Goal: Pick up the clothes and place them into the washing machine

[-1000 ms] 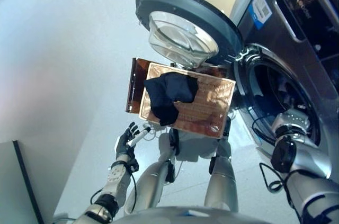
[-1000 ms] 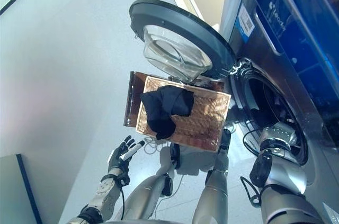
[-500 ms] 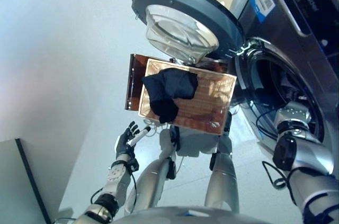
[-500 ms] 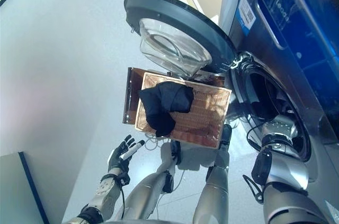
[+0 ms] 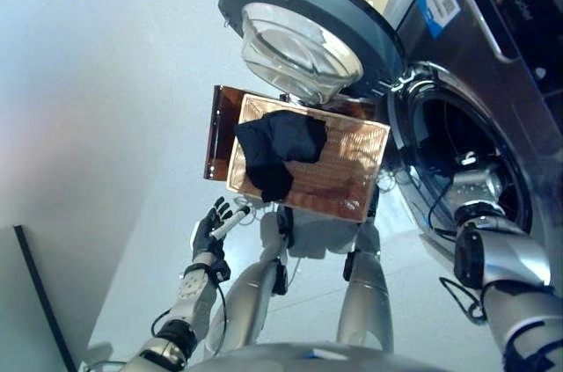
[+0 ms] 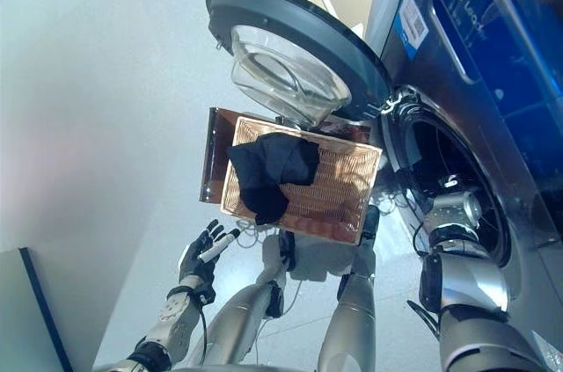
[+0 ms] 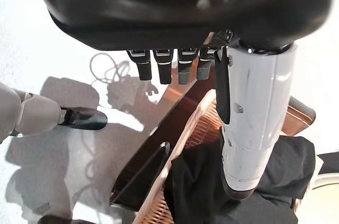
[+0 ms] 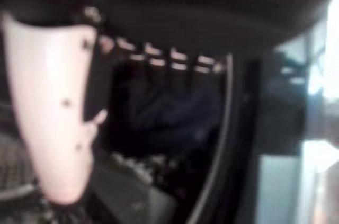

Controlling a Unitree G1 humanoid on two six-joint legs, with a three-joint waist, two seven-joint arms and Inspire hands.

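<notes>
Clothes [image 5: 280, 150], a dark bundle, lie heaped in a woven basket [image 5: 347, 180] that sits on a brown stand just in front of the washing machine [image 5: 493, 64]. In the left eye view the bundle fills the basket's left part and droops over its near rim. The machine's round door [image 5: 303, 29] stands swung wide above the basket, and the dark drum opening [image 5: 457, 156] shows to the right. The left robot hand [image 5: 214, 224] hangs low over the floor, near the basket's near left corner but apart from it, fingers spread and straight, holding nothing. The right arm reaches into the drum opening.

The right eye view gives the same layout: clothes [image 6: 271, 168] in the basket [image 6: 339, 196], and the left robot hand [image 6: 204, 251] empty beside it.

In the left wrist view the left robot hand [image 7: 175, 17] has its fingers [image 7: 161, 66] hanging straight and its white-covered thumb [image 7: 253, 123] extended, with the basket [image 7: 190, 134] and the dark clothes [image 7: 249, 192] past them, untouched.

In the right wrist view the right robot hand [image 8: 159, 17] has its thumb [image 8: 55, 102] and fingertips [image 8: 159, 61] stretched out, gripping nothing, in front of the dark drum interior, where a dark bluish mass shows, too blurred to identify.
</notes>
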